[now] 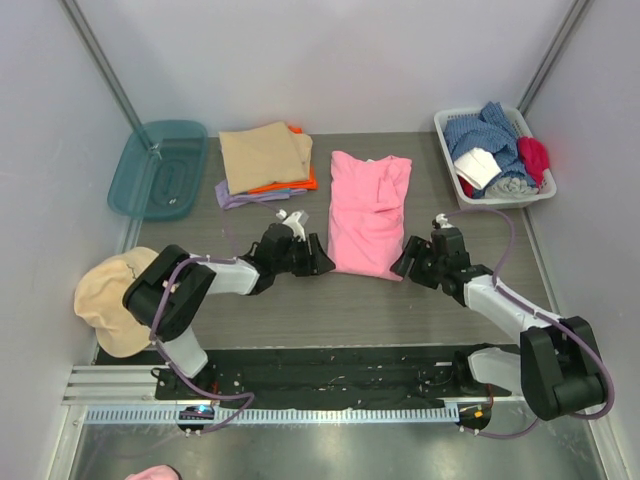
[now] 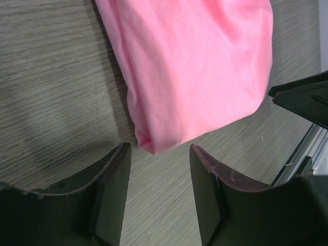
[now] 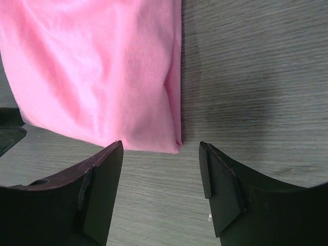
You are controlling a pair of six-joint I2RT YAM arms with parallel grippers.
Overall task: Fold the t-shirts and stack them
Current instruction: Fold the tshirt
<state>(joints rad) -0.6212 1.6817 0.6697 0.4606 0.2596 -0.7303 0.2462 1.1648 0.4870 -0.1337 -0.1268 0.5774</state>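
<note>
A bright pink t-shirt (image 1: 368, 212), folded into a long strip, lies mid-table, its long axis running near to far and its collar at the far end. The left gripper (image 1: 322, 262) and right gripper (image 1: 404, 264) sit at its near corners, fingers parted, gripping nothing. Far left, a tan t-shirt (image 1: 265, 155) hides most of the orange t-shirt (image 1: 300, 183) and lilac t-shirt (image 1: 240, 198) beneath.

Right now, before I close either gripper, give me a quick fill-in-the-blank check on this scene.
1. The shirt lying between the left gripper and the right gripper is coloured ____.
2. The top piece of the stack is coloured ____.
3. Both grippers have their jaws ____, holding nothing.
4. The basket of clothes sits at the far ____ corner of the table.

Missing words: pink; tan; open; right.
</note>
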